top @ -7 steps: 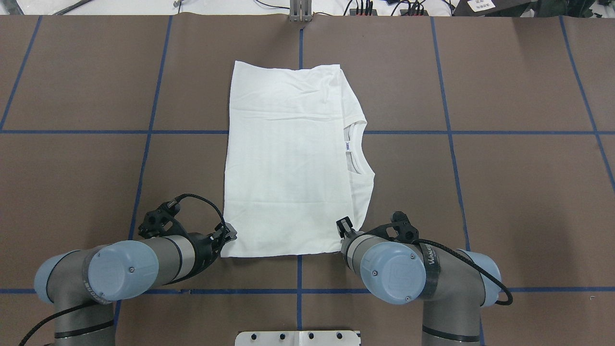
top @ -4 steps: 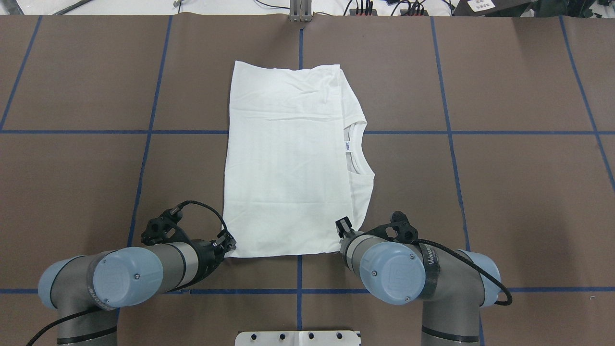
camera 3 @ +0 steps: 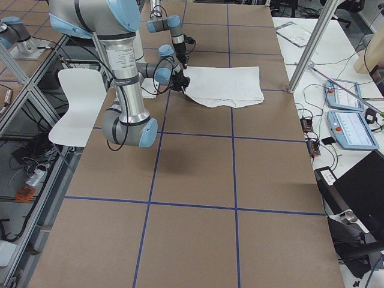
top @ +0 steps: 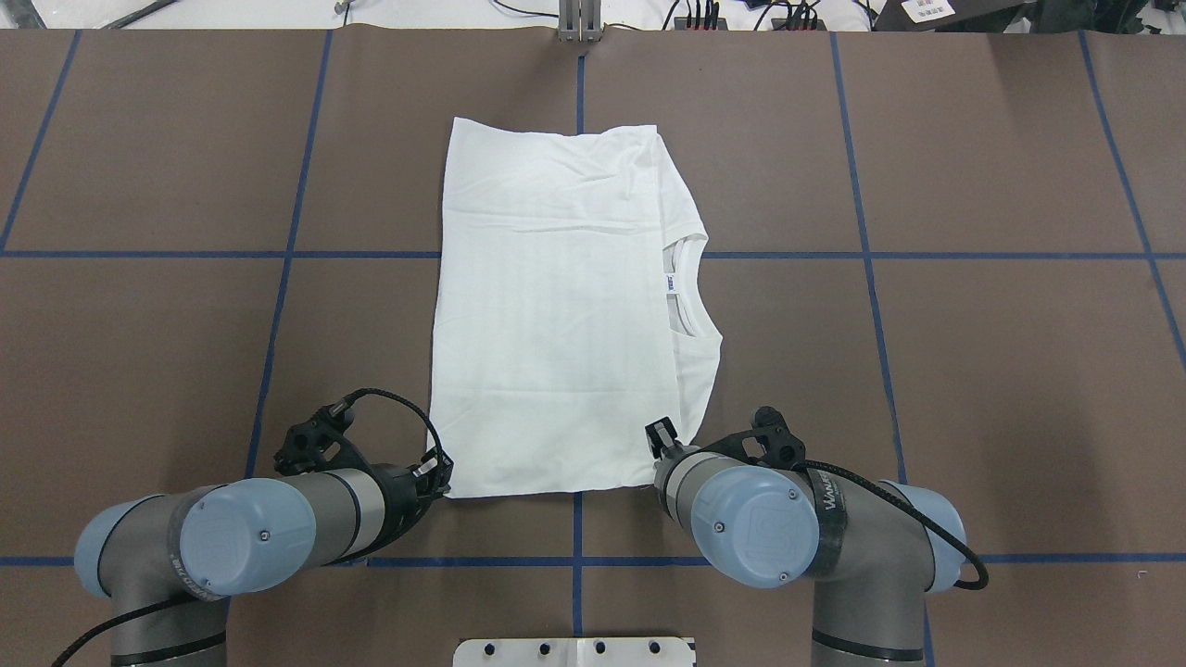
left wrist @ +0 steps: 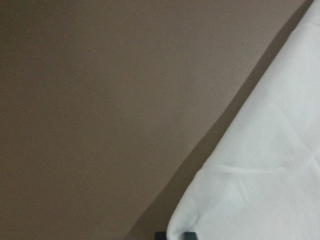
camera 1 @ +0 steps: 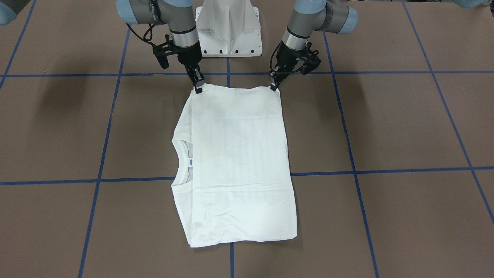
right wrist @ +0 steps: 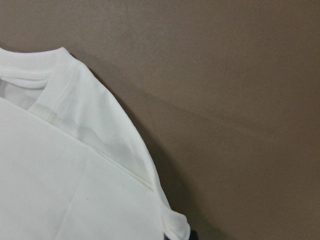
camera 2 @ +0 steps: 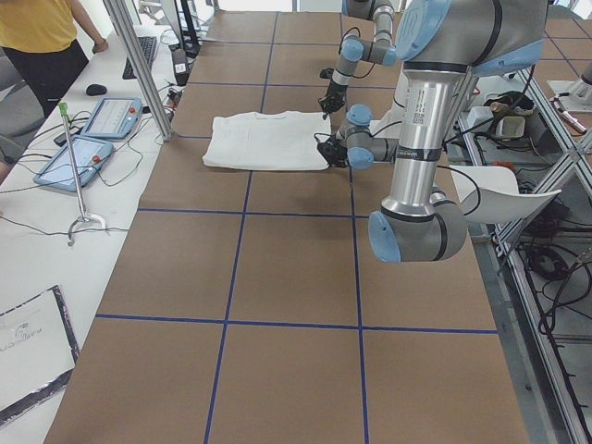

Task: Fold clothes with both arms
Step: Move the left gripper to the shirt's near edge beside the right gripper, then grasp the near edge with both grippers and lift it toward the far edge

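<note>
On brown table [top: 927, 371], lying mid-surface and mostly flat: folded shirt [camera 1: 235, 166], its two robot-side corners clamped, one by left gripper [camera 1: 274, 87], other by right gripper [camera 1: 198, 88], jaws closed on cloth.

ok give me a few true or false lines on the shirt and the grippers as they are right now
1. The shirt is spread out with both sleeves laid out to the sides. False: it is folded into a rough rectangle and no sleeve is laid out.
2. The left gripper is at a shirt corner on the robot's side. True.
3. The right gripper is over the collar. False: it is at the other near corner, and the collar sits further along that edge.
4. The label shows inside the collar. True.
</note>
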Available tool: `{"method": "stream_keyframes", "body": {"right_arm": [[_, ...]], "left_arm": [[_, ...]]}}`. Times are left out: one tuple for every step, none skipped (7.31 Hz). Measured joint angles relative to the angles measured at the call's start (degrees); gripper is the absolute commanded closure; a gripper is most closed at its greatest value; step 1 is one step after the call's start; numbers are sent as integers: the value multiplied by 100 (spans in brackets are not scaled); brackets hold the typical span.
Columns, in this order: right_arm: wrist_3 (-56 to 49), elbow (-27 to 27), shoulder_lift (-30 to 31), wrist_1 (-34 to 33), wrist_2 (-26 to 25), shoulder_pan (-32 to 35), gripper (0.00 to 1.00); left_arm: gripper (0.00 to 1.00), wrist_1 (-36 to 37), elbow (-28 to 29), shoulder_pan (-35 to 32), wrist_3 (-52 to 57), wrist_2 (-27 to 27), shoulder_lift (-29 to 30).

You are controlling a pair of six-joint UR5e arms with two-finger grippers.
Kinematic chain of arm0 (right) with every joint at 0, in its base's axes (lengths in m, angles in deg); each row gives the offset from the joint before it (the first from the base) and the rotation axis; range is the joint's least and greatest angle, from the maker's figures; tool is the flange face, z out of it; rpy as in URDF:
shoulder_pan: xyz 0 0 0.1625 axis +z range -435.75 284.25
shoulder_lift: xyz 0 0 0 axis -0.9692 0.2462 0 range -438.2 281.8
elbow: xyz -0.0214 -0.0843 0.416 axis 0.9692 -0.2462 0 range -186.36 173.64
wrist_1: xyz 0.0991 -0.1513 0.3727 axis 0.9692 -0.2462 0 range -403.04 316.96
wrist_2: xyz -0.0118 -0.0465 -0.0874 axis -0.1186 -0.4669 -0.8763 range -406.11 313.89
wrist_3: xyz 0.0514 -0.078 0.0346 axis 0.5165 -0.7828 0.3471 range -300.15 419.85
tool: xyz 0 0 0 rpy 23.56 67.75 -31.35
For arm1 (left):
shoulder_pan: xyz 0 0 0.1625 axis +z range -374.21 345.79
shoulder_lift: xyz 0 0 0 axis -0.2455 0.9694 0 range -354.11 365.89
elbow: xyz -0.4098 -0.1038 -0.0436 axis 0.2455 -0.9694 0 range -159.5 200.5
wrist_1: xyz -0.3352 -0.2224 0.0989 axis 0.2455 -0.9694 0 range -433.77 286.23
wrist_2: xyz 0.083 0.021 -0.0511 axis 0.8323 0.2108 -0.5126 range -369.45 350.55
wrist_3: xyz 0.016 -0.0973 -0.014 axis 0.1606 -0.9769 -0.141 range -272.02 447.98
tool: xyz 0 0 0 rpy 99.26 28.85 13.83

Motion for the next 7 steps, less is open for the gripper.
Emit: {"method": "stream_keyframes", "body": {"right_arm": [[4,86,22,-68,-6,-8,100],[13,267,36,-250,-25,-64,100],[46,580,78,-544,-48,-208,100],[158,914,192,-776,-81,-397,100],[308,1216,369,-892,-131,-575,100],[387,1540,546,-958,-162,-685,100],[407,1797,631,-1043,-162,-651,100]], "left_arm": [[100,3,-123,-3,1,-10,-7],[100,39,-355,-4,-14,-20,-27],[100,173,-661,25,-124,-27,-42],[100,404,-986,120,-305,-35,-47],[100,655,-1315,247,-486,-47,-50],[100,851,-1624,342,-644,-61,-49],[100,979,-1876,377,-709,-70,-25]]}}
